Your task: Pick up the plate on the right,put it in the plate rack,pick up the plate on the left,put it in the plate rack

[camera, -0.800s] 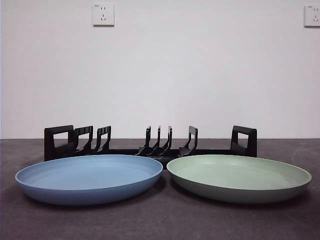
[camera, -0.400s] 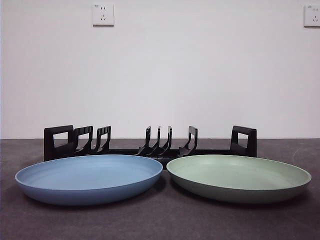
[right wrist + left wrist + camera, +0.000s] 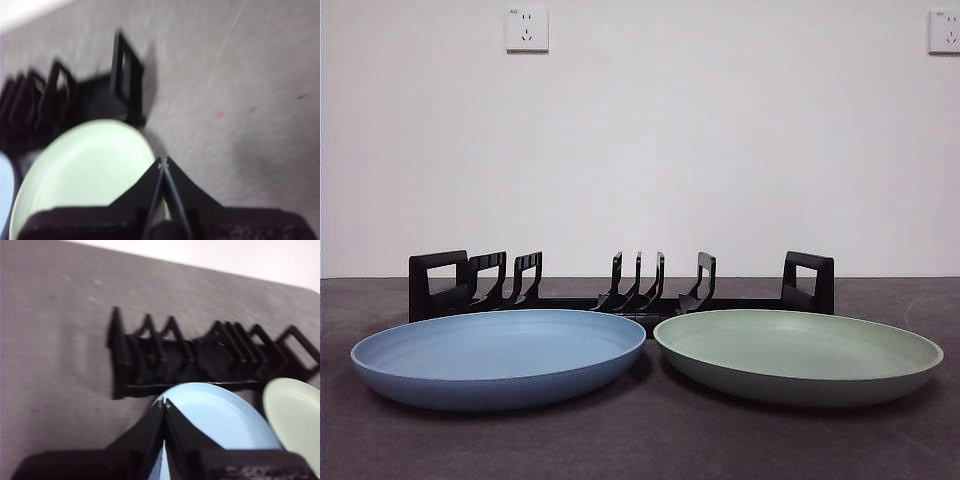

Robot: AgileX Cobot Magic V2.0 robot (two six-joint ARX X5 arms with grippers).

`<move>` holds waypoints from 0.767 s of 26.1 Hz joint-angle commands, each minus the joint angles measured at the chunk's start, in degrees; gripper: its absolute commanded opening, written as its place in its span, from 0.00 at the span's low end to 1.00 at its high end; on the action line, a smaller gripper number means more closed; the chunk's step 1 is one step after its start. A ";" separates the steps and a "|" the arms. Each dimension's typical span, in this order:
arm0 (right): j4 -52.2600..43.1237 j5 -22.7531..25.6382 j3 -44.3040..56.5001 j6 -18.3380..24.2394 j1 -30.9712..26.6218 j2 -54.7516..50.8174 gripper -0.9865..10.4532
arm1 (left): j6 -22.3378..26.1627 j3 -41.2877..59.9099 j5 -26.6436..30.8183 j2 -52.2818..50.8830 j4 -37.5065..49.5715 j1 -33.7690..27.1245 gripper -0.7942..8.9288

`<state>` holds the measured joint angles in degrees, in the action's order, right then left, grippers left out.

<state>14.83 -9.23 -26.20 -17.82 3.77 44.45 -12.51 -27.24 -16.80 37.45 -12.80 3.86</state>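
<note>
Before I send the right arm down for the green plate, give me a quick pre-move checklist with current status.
1. Green plate flat on the table, uncovered: ok.
2. Plate rack upright behind both plates, slots empty: ok.
3. Right gripper above the green plate's rim, jaws shut: not ok, open before grasping.
4. Left gripper shut, holding nothing, over the blue plate: ok.
5. Gap between the two plates: cannot tell, rims look very close.

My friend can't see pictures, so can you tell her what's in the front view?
Two plates lie flat side by side on a dark table: a blue plate on the left and a green plate on the right, their rims nearly meeting. Behind them stands a long black plate rack with nothing in it, before a white wall with two sockets. No robot arm shows.
</note>
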 commanded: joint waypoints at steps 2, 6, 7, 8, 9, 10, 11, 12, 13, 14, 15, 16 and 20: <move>3.06 -6.05 -4.81 4.70 0.00 8.72 0.08 | 0.70 -4.42 -6.29 9.35 -0.39 -0.09 0.07; 8.79 -10.80 -10.16 8.81 0.02 17.44 0.09 | 0.74 -8.59 -12.13 17.64 -0.57 -0.04 0.08; 10.40 -11.10 -11.80 9.51 0.02 20.06 0.10 | 0.81 -9.73 -13.75 20.06 -0.55 0.04 0.08; 11.21 -11.61 -12.83 10.08 0.02 21.94 0.16 | 1.42 -10.69 -14.84 21.84 -0.76 0.33 0.08; 11.23 -11.65 -13.49 10.21 0.02 23.37 0.23 | 2.05 -11.47 -15.21 23.17 -0.94 0.68 0.10; 11.17 -11.65 -13.81 10.23 0.02 24.20 0.29 | 2.05 -11.93 -15.06 24.02 -0.92 1.07 0.17; 11.17 -11.63 -14.14 10.29 0.02 25.05 0.29 | 2.03 -12.39 -14.82 24.70 -0.87 1.70 0.29; 11.13 -11.63 -14.40 10.45 0.02 25.68 0.28 | 2.01 -12.61 -14.73 25.18 -0.61 2.36 0.36; 10.80 -11.63 -14.47 10.45 0.04 26.32 0.28 | 2.01 -12.63 -14.73 25.38 -0.07 3.08 0.38; 10.60 -11.63 -14.47 10.51 0.04 27.02 0.28 | 2.01 -12.63 -14.73 25.38 0.44 3.87 0.38; 10.49 -11.61 -14.47 10.86 0.04 27.87 0.28 | 2.01 -12.63 -14.73 25.38 1.29 4.76 0.38; 10.27 -11.54 -14.47 10.93 0.04 28.94 0.28 | 2.01 -12.74 -14.60 25.38 1.88 5.77 0.38; 8.39 -11.69 -14.49 11.30 0.09 34.07 0.28 | 2.23 -15.19 -10.25 25.38 1.40 10.60 0.38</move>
<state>23.53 -20.84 -40.56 -7.38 3.79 78.30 -11.16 -42.30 -27.11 62.78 -11.55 14.31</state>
